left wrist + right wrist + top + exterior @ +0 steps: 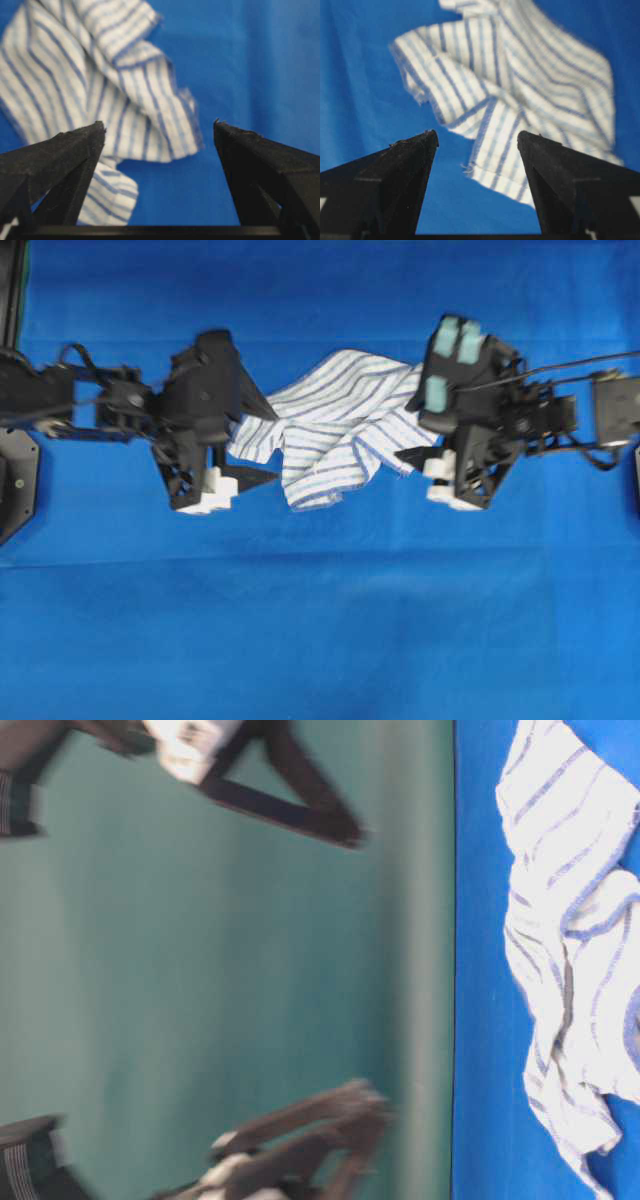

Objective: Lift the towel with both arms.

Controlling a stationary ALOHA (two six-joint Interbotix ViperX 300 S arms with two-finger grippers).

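Towel (pixel 335 430), white with thin blue stripes, lies crumpled on the blue sheet (pixel 320 620) in the upper middle of the overhead view. Left gripper (pixel 268 445) sits at its left edge, right gripper (pixel 412 440) at its right edge. Both have jaws spread wide and hold nothing, as both wrist views confirm.

Robot lab: blue sheet (pixel 320 620) backdrop, 2 fixed arms.
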